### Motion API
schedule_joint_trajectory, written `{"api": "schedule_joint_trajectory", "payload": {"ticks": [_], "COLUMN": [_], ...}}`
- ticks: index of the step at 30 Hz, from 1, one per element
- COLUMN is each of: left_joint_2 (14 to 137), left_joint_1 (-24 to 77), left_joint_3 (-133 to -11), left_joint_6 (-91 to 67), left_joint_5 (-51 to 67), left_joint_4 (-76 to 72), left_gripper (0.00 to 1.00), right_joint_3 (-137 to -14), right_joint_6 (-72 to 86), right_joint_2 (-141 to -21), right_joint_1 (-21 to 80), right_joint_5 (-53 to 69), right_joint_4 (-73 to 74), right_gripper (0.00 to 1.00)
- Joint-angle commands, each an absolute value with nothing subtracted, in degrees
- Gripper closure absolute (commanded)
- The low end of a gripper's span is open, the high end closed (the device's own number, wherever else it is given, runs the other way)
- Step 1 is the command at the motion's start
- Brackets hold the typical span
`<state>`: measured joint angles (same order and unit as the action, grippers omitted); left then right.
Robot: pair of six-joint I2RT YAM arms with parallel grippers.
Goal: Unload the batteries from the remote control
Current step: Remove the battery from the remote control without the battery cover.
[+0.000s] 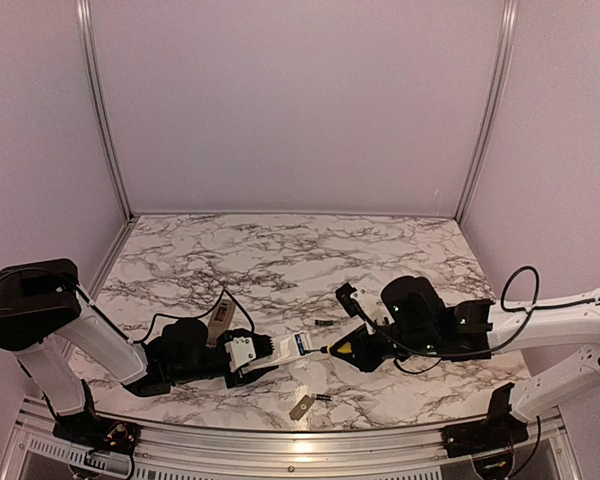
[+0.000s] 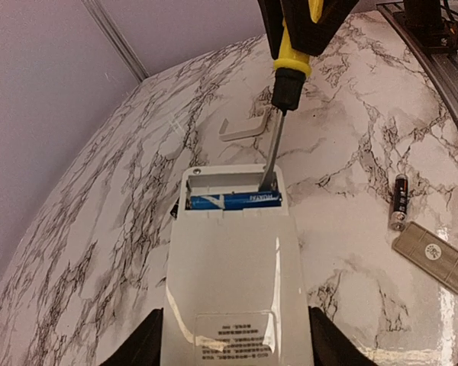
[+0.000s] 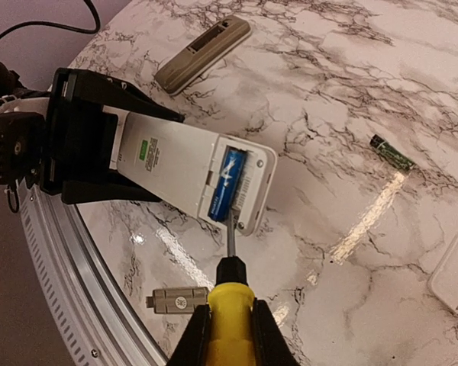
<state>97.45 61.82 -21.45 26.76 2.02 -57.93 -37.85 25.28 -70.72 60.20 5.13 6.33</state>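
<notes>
View from my two wrists and from above. My left gripper [image 2: 233, 345] is closed on the lower end of a white remote control [image 2: 233, 282], a smooth, glossy plastic slab with rounded corners, lying back-side up. Its battery compartment [image 2: 233, 191], a shallow rectangular recess at the far end, is uncovered and contains one blue battery [image 2: 233, 200], a slim cylinder lying crosswise. My right gripper [image 3: 229, 335] is clamped on the yellow handle of a screwdriver [image 3: 230, 313]; its thin metal shaft reaches into the recess, with the tip at one end of the blue battery. Two more batteries lie out on the glossy, marble-patterned tabletop [image 1: 280, 260]: a dark battery [image 2: 398, 202] just beside a flat grey cover plate [image 2: 433, 255], and a second dark battery [image 3: 391, 152] well apart from the remote. A white plastic lid [image 2: 240, 130] and a grey-beige remote [image 3: 202, 53] also rest on the tabletop.
</notes>
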Motion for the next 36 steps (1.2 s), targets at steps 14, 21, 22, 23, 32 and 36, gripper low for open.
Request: {"api": "schedule_joint_trajectory", "payload": {"ticks": [14,21,22,23,32,36], "left_joint_2": [96.0,95.89,95.84,95.85,95.8,95.87], "left_joint_1": [62.04,62.01,62.0,62.02,62.0,62.02], "left_joint_3": [-21.36,-21.36,-21.36,-21.35,-21.36,-21.44], "left_joint_6": [26.03,25.91,25.91,25.85,25.9,25.84], "left_joint_5": [5.03,5.44,5.49,5.6,5.46,5.34], "left_joint_4": [-60.7,-60.71,-60.73,-60.72,-60.73,-60.58], "left_gripper": [1.0,1.0,1.0,1.0,1.0,1.0], "right_joint_3": [-33.11,-32.16,-32.21,-32.28,-32.94,-33.51], "right_joint_6": [23.89,21.43,21.43,21.7,26.92,29.5], "right_joint_2": [-68.14,-67.07,-67.05,-67.06,-68.44,-69.1], "right_joint_1": [56.22,55.99,55.99,56.0,55.27,54.77], "right_joint_5": [10.16,11.8,11.86,11.75,8.78,8.91], "right_joint_4": [0.53,-1.67,-1.67,-1.67,-0.26,-0.26], "right_gripper": [1.0,1.0,1.0,1.0,1.0,1.0]}}
